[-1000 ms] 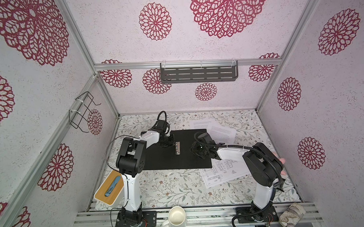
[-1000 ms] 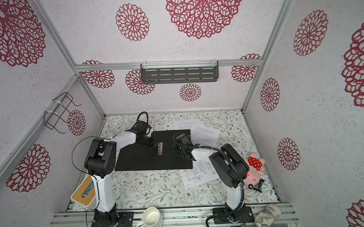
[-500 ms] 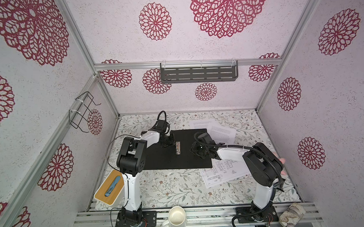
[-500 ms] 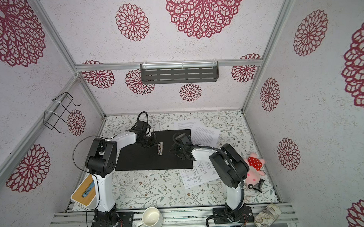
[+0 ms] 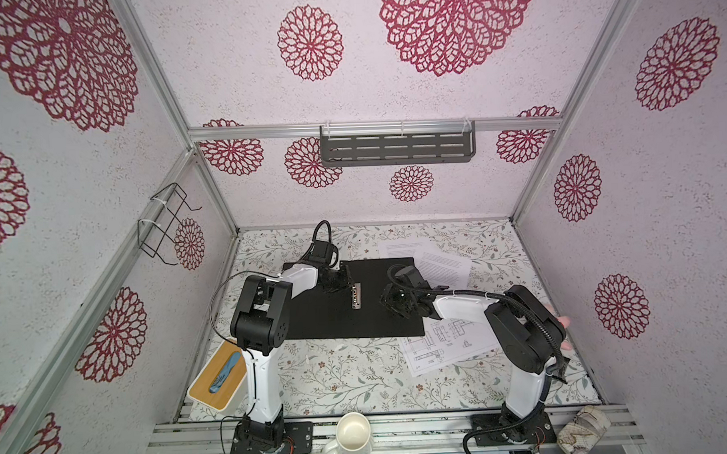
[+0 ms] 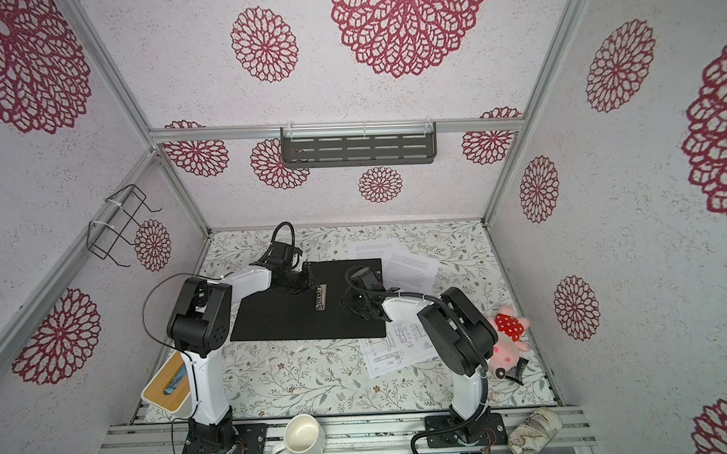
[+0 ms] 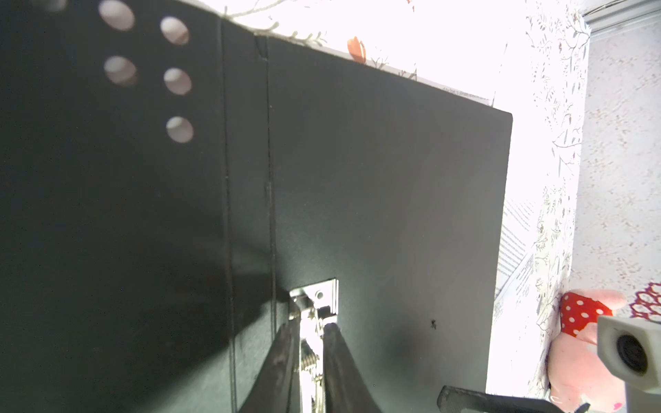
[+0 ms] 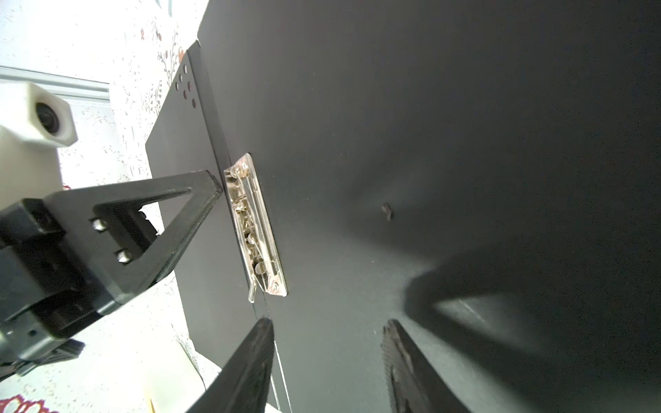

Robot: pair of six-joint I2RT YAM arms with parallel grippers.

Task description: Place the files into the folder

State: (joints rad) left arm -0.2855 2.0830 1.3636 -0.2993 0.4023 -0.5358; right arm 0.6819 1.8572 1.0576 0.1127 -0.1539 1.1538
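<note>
Top views: the folder [image 5: 336,320] lies open and flat on the counter [image 5: 338,374], black inside up, with the metal clip [image 5: 357,296] by its middle fold. The files [image 5: 449,345] are all outside it. The line-drawing sheet [image 6: 395,349] lies past the folder's corner on the right arm's side of the clip, toward the robot bases and partly under that arm. Two text sheets [image 5: 442,267] lie on the same side of the clip but farther back, overlapping; one meets the folder's far edge, over or under I cannot tell. The left gripper [image 5: 342,280] sits at the clip's far end. The right gripper [image 5: 391,302] is low over the black panel, beside the clip but apart from it. Left wrist: the fingers [image 7: 282,361] are drawn close together with the clip's sprung metal between them, and they look to be pinching it on both sides. Right wrist: the fingers [image 8: 250,364] are spread with nothing between them, close over bare panel beside the clip; contact with the panel cannot be told. One left finger's tip shows against the clip's end. Judgement: the step in hand is working the clip open so paper can go under it. No sheet is in, so the task is early. To do it well, grip the lever rather than the base plate. Swing it through its own arc and do not pull sideways, or the light folder will slide. Pressing the right gripper down on the panel beside the clip would steady it. Risk: the thin metal slipping out of the fingers.
</note>
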